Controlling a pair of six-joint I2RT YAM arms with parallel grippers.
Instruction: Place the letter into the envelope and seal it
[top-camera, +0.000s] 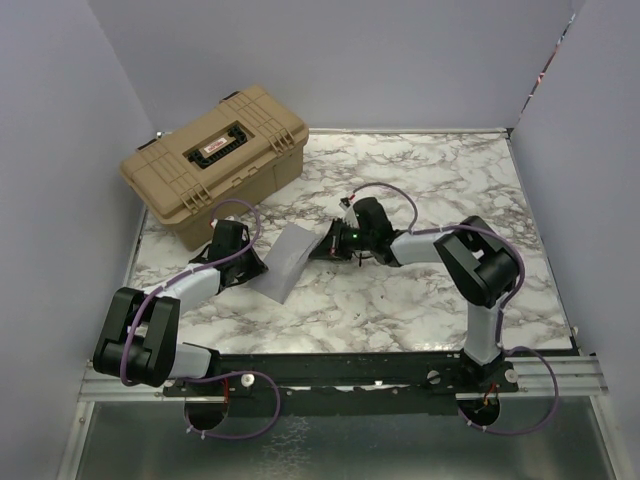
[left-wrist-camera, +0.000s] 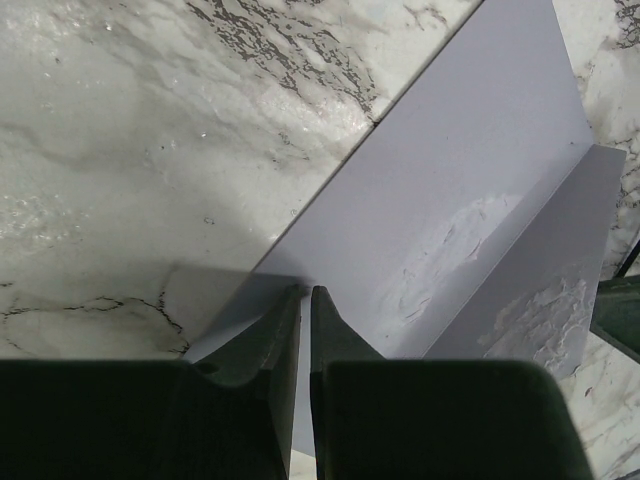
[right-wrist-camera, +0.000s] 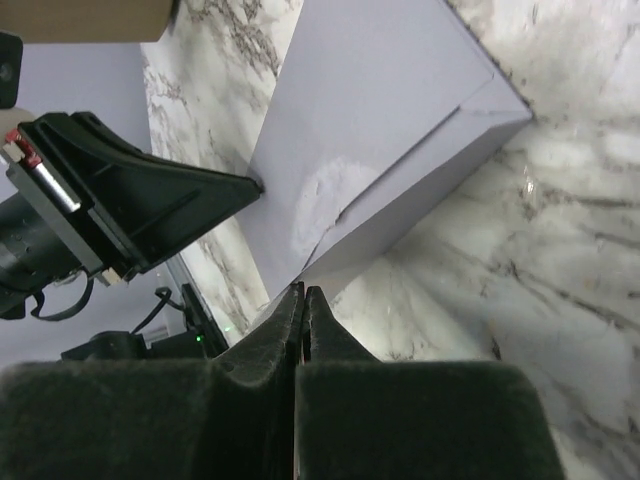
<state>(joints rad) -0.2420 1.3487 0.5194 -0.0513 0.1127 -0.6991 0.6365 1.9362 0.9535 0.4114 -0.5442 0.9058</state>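
Left pincer (left-wrist-camera: 305, 292), right pincer (right-wrist-camera: 302, 290): both clamped, facing each other.

The tabletop (top-camera: 430, 300) is white with a grey marble veining, and a metal rail (top-camera: 350, 375) runs along its near edge. A tan hard-plastic case (top-camera: 215, 165) stands closed on the back left corner. A pale grey envelope (top-camera: 283, 262) sits tilted near the middle, and whether its lower edge touches the surface cannot be told.

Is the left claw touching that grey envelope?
Touching. The left wrist view shows the left claw shut, pressing on the face of the envelope.
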